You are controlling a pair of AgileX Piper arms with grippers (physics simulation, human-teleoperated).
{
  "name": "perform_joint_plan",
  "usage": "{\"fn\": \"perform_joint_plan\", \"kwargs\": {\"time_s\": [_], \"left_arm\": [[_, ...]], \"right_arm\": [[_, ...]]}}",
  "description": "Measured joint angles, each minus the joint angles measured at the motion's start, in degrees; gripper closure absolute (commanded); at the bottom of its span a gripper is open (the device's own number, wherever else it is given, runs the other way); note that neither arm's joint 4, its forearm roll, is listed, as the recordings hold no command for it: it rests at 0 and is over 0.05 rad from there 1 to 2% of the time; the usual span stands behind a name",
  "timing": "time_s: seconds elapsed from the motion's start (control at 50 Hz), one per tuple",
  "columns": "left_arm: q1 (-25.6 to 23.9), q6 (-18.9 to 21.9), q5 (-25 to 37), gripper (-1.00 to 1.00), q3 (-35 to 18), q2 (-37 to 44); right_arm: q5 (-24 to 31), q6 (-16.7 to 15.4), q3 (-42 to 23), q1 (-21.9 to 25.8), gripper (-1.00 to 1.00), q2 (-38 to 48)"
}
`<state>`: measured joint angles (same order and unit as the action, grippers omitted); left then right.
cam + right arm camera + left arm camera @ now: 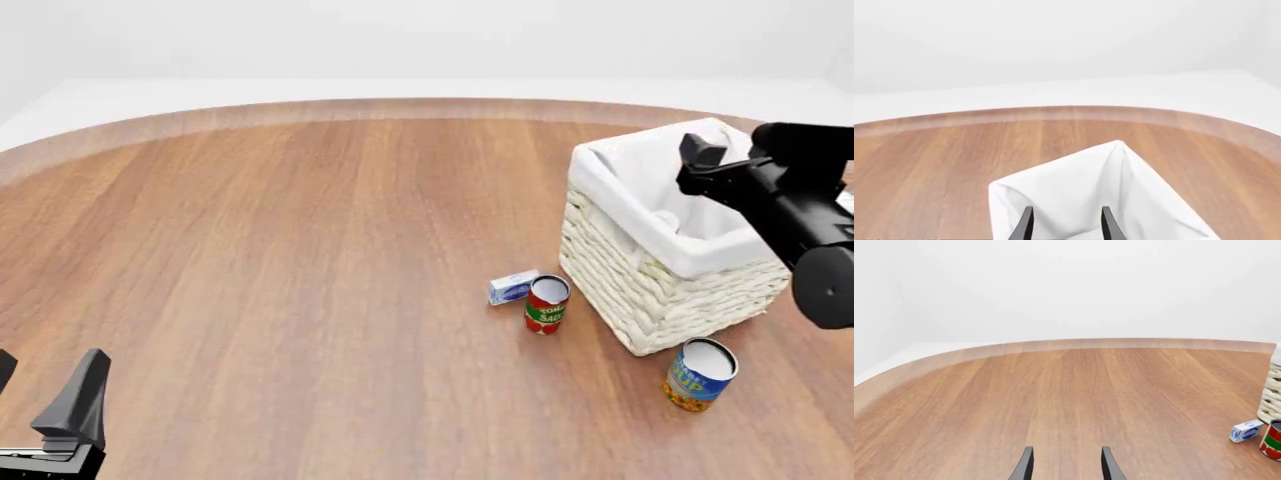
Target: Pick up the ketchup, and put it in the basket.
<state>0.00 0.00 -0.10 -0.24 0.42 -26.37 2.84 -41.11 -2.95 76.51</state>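
The ketchup does not show in any view. The basket (627,200), cream wicker with a white liner, stands at the right of the table. Its liner fills the lower part of the right wrist view (1121,170), and a strip of its wall shows in the left wrist view (1271,400). My right gripper (727,160) hangs over the basket's opening, open, with nothing between its fingers (1066,225). My left gripper (40,385) is open and empty above bare wood at the near left (1066,465).
A red-and-green tomato sauce can (546,304) and a small blue-and-white box (513,287) stand just left of the basket; both show in the left wrist view, the can (1273,440) and the box (1245,431). A blue-and-yellow can (699,374) stands in front of the basket.
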Motion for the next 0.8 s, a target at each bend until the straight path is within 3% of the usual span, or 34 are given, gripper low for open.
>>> {"fn": "perform_joint_plan", "kwargs": {"time_s": [0.8], "left_arm": [[0.00,0.00,0.00,-1.00,0.00,0.00]], "right_arm": [[-2.69,1.12,1.68,4.31,-1.00,-0.86]]}}
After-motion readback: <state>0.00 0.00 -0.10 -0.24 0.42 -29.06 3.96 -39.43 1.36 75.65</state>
